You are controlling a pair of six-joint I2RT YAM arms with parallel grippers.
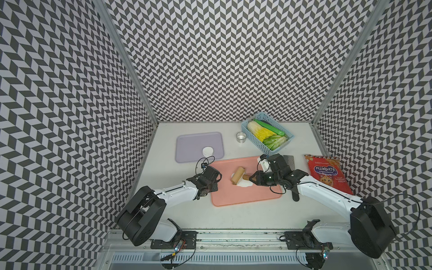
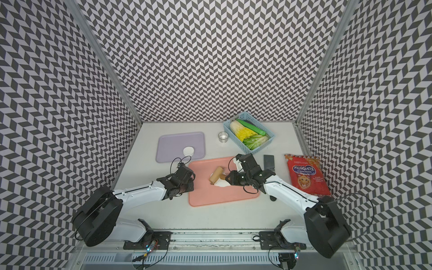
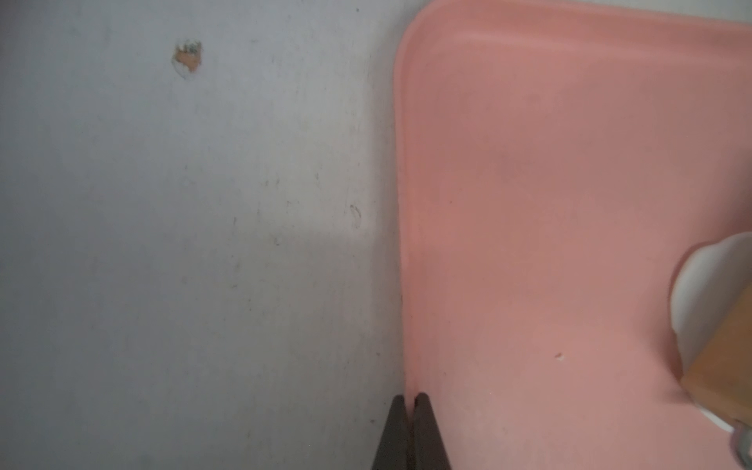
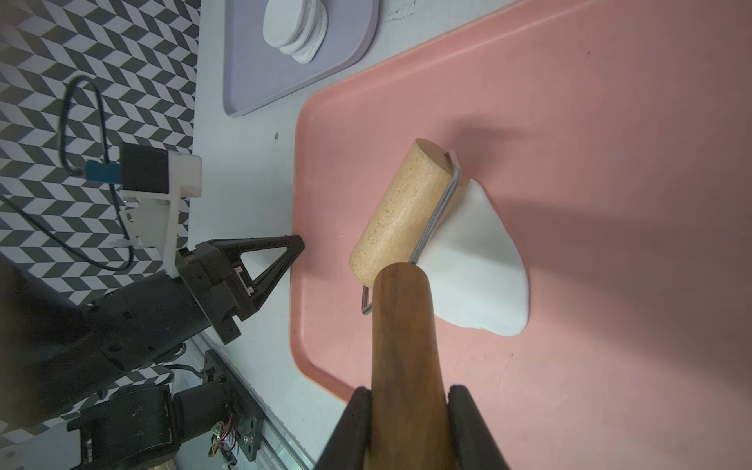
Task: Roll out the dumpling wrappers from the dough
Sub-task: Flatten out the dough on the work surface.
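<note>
Rolling stage, with the dough (image 4: pixel 480 268) lying as a flat, blobby white sheet near the middle of the pink tray (image 1: pixel 245 198). Your right gripper (image 4: pixel 409 411) is clamped on the dark handle (image 4: pixel 403 325) of the rolling pin. Its pale wooden roller (image 4: pixel 401 211) rests on the sheet, and white shows on both sides of it in a top view. Your left gripper (image 3: pixel 411 403) is closed, its tips at the tray's rim and apparently pinching it to steady the tray.

Finished dumpling wrappers (image 4: pixel 293 28) sit stacked on the lilac tray (image 1: pixel 191 145), well apart from the dough. The metal ring cup (image 1: pixel 241 137) stands untouched near the blue basket (image 1: pixel 247 131).

Judged from this layout, you are flattening the sheet and cutting has not begun. The next move calls for an even push of the roller across the dough, with the tray held firm so it does not slide.

Writing appears only on the red snack packet (image 1: pixel 327 174). Its large Cyrillic word is upside down to the camera and seems to read "Конфеты". The smaller print is too small to read.
</note>
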